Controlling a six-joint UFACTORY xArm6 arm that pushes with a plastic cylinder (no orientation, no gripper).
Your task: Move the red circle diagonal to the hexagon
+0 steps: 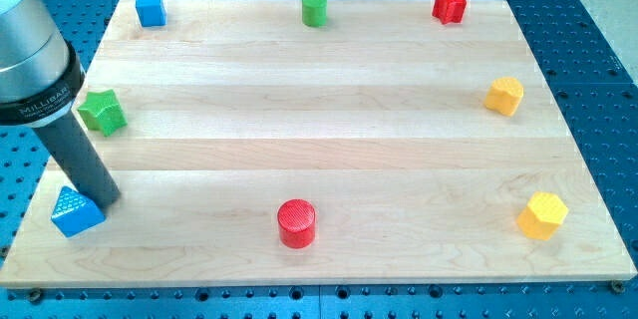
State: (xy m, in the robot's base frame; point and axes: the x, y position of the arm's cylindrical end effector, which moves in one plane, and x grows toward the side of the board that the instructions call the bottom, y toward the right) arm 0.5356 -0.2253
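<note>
The red circle (297, 223) is a short red cylinder near the view's bottom, about the middle. The yellow hexagon (542, 215) sits at the bottom right, level with the red circle and far to its right. My tip (104, 200) is at the view's bottom left, touching or just beside the upper right of a blue triangle (76, 211). The tip is far to the left of the red circle.
A green star (102, 112) lies at the left edge. A blue cube (151, 8), a green cylinder (315, 9) and a red star (450, 5) line the top edge. A second yellow block (504, 96) sits at the right. The wooden board (329, 140) lies on a blue perforated table.
</note>
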